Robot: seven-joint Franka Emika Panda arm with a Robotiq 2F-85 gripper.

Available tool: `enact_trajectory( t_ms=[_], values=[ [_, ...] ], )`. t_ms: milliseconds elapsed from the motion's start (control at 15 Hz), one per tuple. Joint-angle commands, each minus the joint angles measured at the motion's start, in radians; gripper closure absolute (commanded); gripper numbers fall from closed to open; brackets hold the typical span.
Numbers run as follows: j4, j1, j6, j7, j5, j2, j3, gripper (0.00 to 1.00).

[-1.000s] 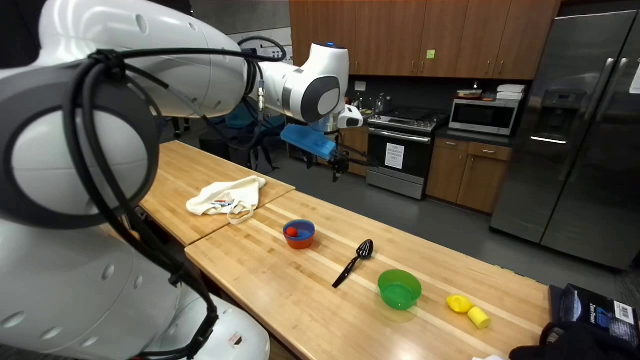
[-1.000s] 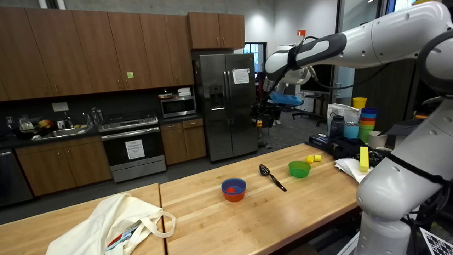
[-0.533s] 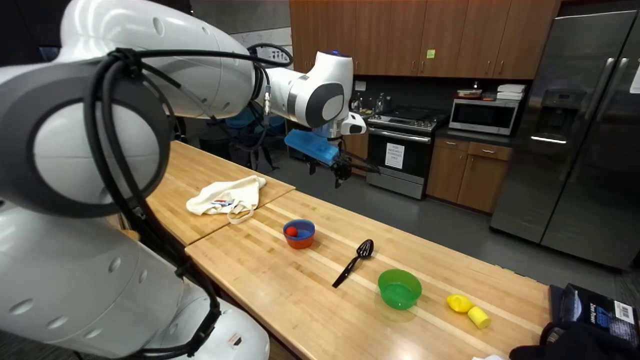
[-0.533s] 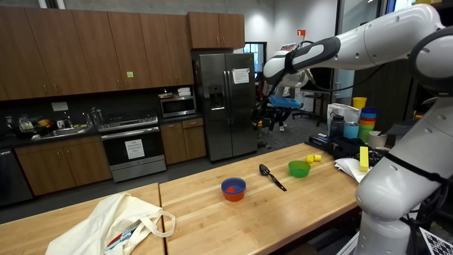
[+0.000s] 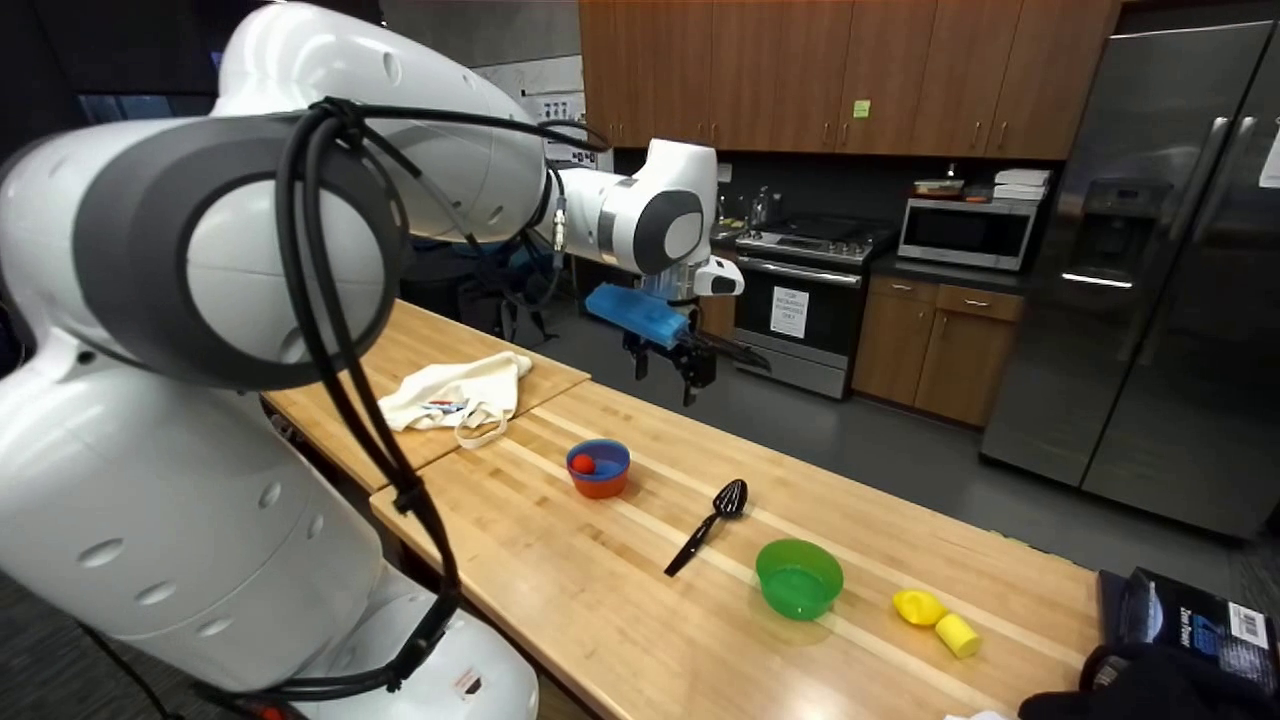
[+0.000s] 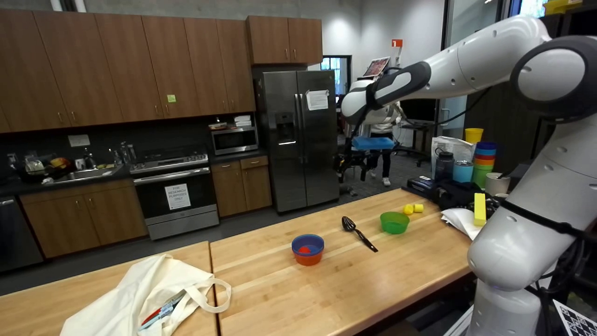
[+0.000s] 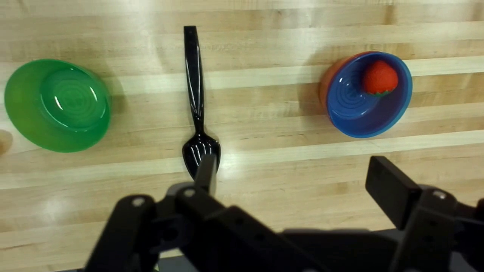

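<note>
The arm (image 5: 490, 155) arches outward, gripper (image 7: 297, 174) pointing down, jaws spread wide, black slotted spoon (image 7: 196, 96) lying below them.

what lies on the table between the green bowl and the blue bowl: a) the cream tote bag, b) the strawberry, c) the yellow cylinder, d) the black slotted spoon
d: in the wrist view the black slotted spoon lies on the wooden table, with the green bowl on one side and the blue bowl on the other.
</note>
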Motion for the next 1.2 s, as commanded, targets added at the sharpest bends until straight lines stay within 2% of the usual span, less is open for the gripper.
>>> enact_trajectory(
  t_ms=[0, 667, 1133],
  values=[
    [0.054, -0.021, -0.061, 0.046, -0.033, 0.047, 0.012, 0.0],
    [0.059, -0.015, -0.067, 0.02, -0.012, 0.04, 0.006, 0.0],
    [0.097, -0.017, -0.069, 0.089, -0.044, 0.154, 0.028, 0.0]
  ],
)
